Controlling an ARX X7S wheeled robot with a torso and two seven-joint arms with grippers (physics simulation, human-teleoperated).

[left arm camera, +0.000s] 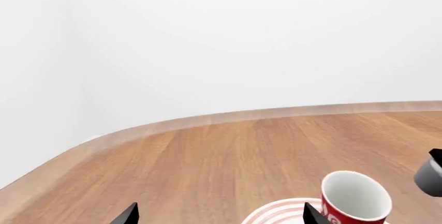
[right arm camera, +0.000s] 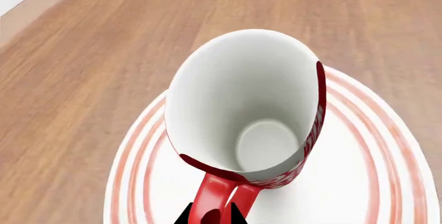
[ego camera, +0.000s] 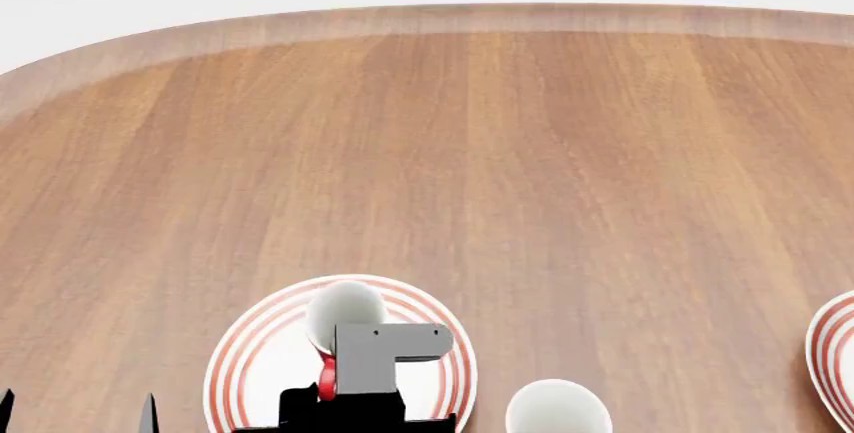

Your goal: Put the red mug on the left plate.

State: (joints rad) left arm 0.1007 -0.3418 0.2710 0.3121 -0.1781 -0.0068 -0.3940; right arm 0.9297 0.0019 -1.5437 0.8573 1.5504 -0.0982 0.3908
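The red mug [right arm camera: 241, 105], white inside with a red loop handle, is over the middle of the left plate [right arm camera: 386, 172], a white plate with thin red rings. My right gripper [right arm camera: 209, 217] is shut on the mug's handle. I cannot tell whether the mug's base touches the plate. In the head view the mug [ego camera: 344, 311] and the right gripper [ego camera: 334, 378] are above the left plate [ego camera: 247, 353] at the near edge. My left gripper [left arm camera: 221, 216] is open and empty, beside the plate [left arm camera: 283, 211] and mug [left arm camera: 355, 195]; its fingertips show in the head view [ego camera: 144, 413].
A plain white mug [ego camera: 558, 408] stands just right of the left plate. The second ringed plate [ego camera: 834, 358] is at the right edge. The wooden table [ego camera: 467, 153] stretches far ahead to a rounded rim. Part of the right arm [left arm camera: 431, 175] shows in the left wrist view.
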